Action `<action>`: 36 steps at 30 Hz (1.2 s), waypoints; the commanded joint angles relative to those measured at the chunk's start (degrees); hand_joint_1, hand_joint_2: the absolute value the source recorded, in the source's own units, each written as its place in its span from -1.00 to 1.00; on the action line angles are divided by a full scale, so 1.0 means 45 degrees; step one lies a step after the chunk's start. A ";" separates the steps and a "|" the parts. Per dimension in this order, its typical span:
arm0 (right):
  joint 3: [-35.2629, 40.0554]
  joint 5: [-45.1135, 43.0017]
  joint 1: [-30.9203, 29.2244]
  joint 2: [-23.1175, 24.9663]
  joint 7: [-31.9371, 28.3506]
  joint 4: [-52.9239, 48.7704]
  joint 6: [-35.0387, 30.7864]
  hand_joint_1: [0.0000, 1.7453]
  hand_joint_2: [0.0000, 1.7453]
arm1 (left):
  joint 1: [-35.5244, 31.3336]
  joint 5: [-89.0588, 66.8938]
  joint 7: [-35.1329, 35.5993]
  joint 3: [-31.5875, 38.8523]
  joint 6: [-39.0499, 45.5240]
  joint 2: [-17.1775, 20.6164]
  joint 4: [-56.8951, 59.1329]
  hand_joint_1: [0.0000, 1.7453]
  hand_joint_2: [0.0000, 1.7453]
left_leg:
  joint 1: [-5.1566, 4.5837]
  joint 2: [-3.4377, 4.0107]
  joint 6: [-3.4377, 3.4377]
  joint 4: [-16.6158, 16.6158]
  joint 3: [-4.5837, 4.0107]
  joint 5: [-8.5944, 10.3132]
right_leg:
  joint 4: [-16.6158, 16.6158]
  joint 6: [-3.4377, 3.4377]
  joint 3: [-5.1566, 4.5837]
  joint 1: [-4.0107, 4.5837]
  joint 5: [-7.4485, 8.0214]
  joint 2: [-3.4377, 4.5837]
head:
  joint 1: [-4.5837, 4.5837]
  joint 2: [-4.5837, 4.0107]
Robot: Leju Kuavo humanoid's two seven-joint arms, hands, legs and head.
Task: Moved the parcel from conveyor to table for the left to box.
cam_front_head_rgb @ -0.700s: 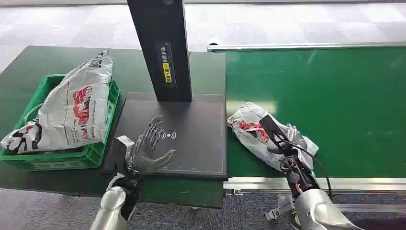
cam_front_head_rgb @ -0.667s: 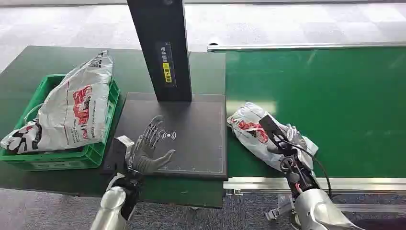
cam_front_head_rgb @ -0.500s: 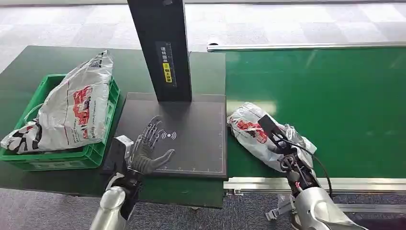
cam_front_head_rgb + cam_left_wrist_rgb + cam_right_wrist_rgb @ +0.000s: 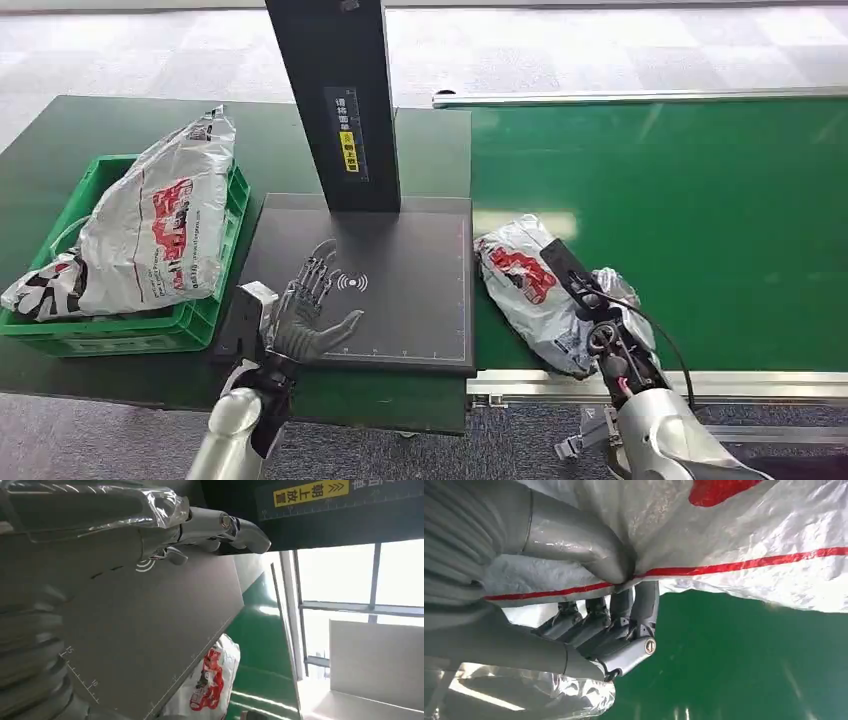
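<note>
One parcel (image 4: 535, 290) lies on the conveyor (image 4: 700, 200) at five o'clock, gripped by the right hand (image 4: 600, 320), so the carry toward nine o'clock onto the table (image 4: 420, 140) looks next, where the left hand (image 4: 310, 310) waits spread and empty.

We saw the crumpled silver-white plastic mailer parcel with red printed markings (image 4: 535, 290) lying on the bright green conveyor belt (image 4: 700, 200), close to its near edge and just beside the dark scanning table (image 4: 420, 290). Our right hand (image 4: 605, 335) gripped its near end, thumb pressed into the wrinkled film above a thin red stripe and fingers curled beneath. A green slotted plastic crate (image 4: 130, 325), the box, sat at the far left with a similar large bag (image 4: 160, 225) propped in it.
</note>
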 commanded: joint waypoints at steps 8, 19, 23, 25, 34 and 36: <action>-0.0544 0.0237 -0.0422 0.0211 -0.0726 0.0602 0.0523 1.00 1.00 | -0.0144 0.0184 -0.0081 0.0358 0.0205 0.0092 0.0487 -1.00 1.00 | -0.0003 0.0004 0.0005 -0.0011 0.0025 -0.0006 | -0.0010 -0.0001 0.0024 -0.0003 -0.0004 0.0009 | 0.0000 0.0000; -0.1990 -0.4157 0.0713 0.2396 -0.6925 -0.5226 -0.2501 1.00 1.00 | 0.1276 0.0842 -0.0837 0.0568 0.0807 0.0593 -0.0881 -1.00 1.00 | -0.0006 0.0032 -0.0001 -0.0014 0.0006 -0.0007 | 0.0003 -0.0008 -0.0014 -0.0005 -0.0009 0.0044 | 0.0000 0.0000; -0.1671 -0.5851 0.0769 0.2388 -0.8467 -0.6250 -0.3078 1.00 1.00 | 0.0706 0.1105 -0.1211 0.0378 0.1139 0.0559 -0.0369 -1.00 1.00 | -0.0003 0.0006 0.0011 -0.0009 0.0007 -0.0010 | -0.0006 0.0003 0.0005 0.0000 -0.0016 0.0014 | 0.0000 0.0000; -0.1611 -0.5910 0.0758 0.2359 -0.8414 -0.6318 -0.3053 1.00 1.00 | 0.0599 0.1111 -0.1213 0.0351 0.1182 0.0566 -0.0251 -1.00 1.00 | -0.0007 0.0003 0.0007 -0.0002 -0.0012 -0.0002 | 0.0004 0.0004 -0.0013 -0.0004 -0.0010 0.0009 | 0.0005 0.0000; -0.1645 -0.7989 0.1586 0.2112 -1.0520 -0.8471 -0.5128 1.00 1.00 | 0.0201 0.1820 -0.1657 -0.0176 0.1957 0.0282 -0.0133 -1.00 1.00 | -0.0009 -0.0038 0.0003 -0.0002 -0.0014 0.0004 | 0.0002 0.0002 -0.0009 -0.0008 -0.0015 -0.0029 | 0.0000 0.0000; -0.1548 -0.8379 0.1910 0.2024 -1.1144 -0.9205 -0.5603 1.00 1.00 | 0.0014 0.1922 -0.1702 -0.0327 0.2063 0.0366 0.0074 -1.00 1.00 | -0.0004 -0.0055 0.0006 -0.0009 0.0002 0.0002 | -0.0010 0.0003 0.0011 -0.0004 -0.0021 -0.0046 | -0.0005 0.0000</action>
